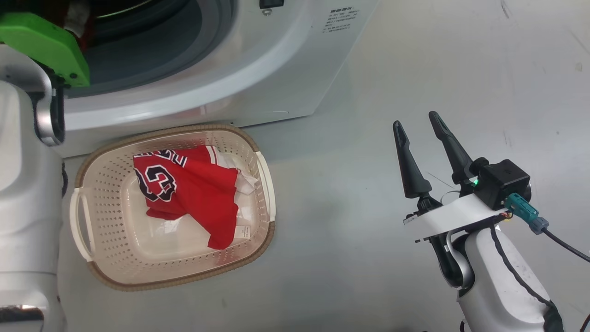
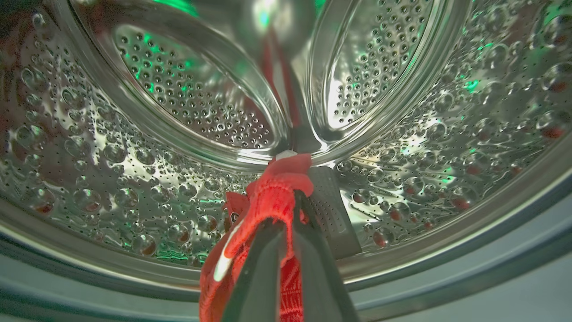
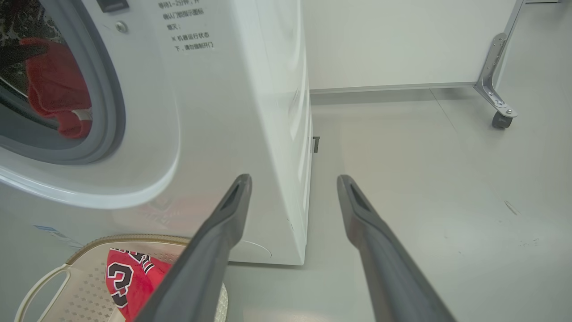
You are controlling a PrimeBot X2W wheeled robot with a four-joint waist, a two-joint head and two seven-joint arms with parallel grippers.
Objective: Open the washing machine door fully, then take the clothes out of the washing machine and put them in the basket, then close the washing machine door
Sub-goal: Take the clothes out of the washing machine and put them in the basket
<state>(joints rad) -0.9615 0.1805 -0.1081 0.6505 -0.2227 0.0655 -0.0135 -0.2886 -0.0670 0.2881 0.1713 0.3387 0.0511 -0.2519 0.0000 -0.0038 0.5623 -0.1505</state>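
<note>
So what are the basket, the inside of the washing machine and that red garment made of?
Basket: apparently moulded plastic, cream and matte, with punched holes; its brown rim looks woven. Washing machine drum: polished metal, probably stainless steel, judging by mirror-like glints and pressed dimples. Red garment in the left gripper: a soft knit, likely synthetic; it folds limply and shows mesh texture.

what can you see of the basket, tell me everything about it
The basket is cream perforated plastic, rounded-rectangular, with a brown woven rim and a white handle at each end. It stands upright on the grey floor, close in front of the washing machine, below its open mouth. Inside lies a crumpled red jersey with dark, white-edged numbers, over some white fabric. Part of the bottom is bare.
</note>
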